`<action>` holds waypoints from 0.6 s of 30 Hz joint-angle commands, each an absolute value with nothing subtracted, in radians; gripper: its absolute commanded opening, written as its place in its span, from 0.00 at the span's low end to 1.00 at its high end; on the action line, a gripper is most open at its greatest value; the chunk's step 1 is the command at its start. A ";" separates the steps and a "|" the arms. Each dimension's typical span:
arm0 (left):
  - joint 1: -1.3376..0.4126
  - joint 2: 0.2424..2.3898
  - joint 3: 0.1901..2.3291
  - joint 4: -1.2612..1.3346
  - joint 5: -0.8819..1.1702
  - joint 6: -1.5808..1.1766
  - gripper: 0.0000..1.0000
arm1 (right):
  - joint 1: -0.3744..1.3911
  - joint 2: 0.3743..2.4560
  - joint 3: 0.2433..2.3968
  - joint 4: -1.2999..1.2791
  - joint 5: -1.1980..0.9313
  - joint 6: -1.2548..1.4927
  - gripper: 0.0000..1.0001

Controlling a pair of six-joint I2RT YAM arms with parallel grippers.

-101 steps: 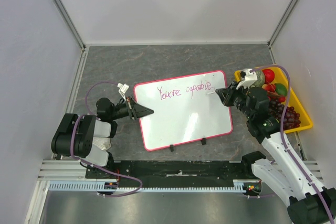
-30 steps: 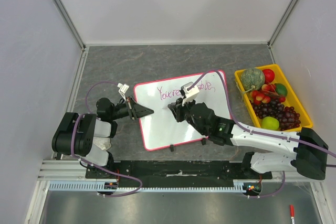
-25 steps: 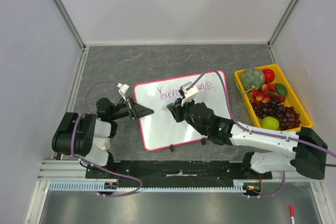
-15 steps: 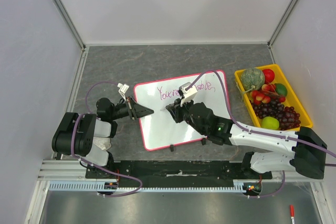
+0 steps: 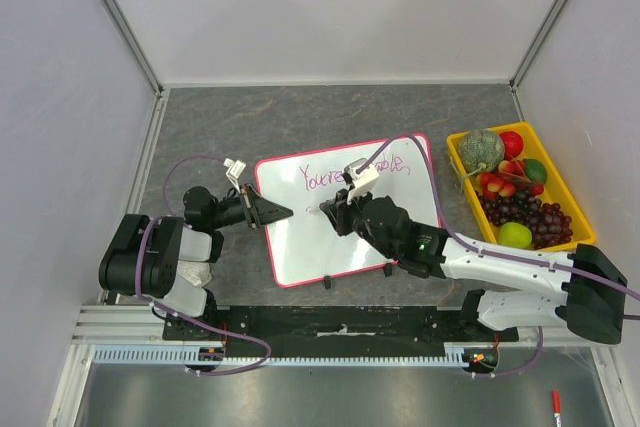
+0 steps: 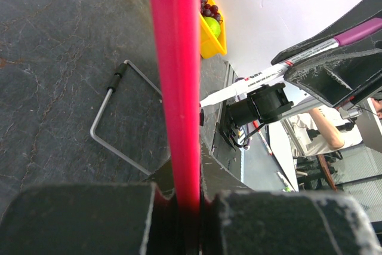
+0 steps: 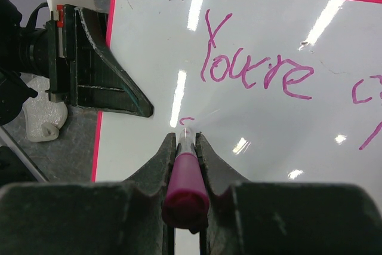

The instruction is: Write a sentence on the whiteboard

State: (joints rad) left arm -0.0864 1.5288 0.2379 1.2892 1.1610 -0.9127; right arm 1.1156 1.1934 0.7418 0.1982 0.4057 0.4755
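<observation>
The whiteboard (image 5: 300, 237) with a pink-red rim stands propped up on the grey table. Its top line of purple writing (image 5: 322, 178) reads "You're" and part of a second word behind the right arm; it shows in the right wrist view (image 7: 256, 70) too. My right gripper (image 5: 326, 209) is shut on a purple marker (image 7: 186, 174), tip on the board beside a short new stroke (image 7: 187, 120) under "You're". My left gripper (image 5: 284, 213) is shut on the board's left rim (image 6: 176, 88).
A yellow tray (image 5: 572, 202) with fruit, a melon and grapes, stands right of the board. Two black clips (image 5: 357, 274) sit on the board's near edge. A red pen (image 5: 555, 406) lies off the table at bottom right. Walls enclose the table.
My right arm swung from the board's right end, by the tray, to its middle left, under "You're". A short stroke now begins the second line. The left gripper has not moved.
</observation>
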 commanded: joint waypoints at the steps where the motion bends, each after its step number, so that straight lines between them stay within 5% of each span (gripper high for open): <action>1: -0.089 1.543 0.224 1.307 1.166 -0.845 0.02 | 1.120 1.167 0.727 0.195 0.419 0.486 0.00; 18: -0.089 1.543 0.224 1.307 1.166 -0.847 0.02 | 1.120 1.201 0.732 0.258 0.373 0.529 0.00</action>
State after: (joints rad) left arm -0.0864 1.5288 0.2379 1.2892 1.1610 -0.9127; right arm 1.1156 1.1908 0.7269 0.2070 0.3691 0.4915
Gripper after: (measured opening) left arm 0.076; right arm 0.182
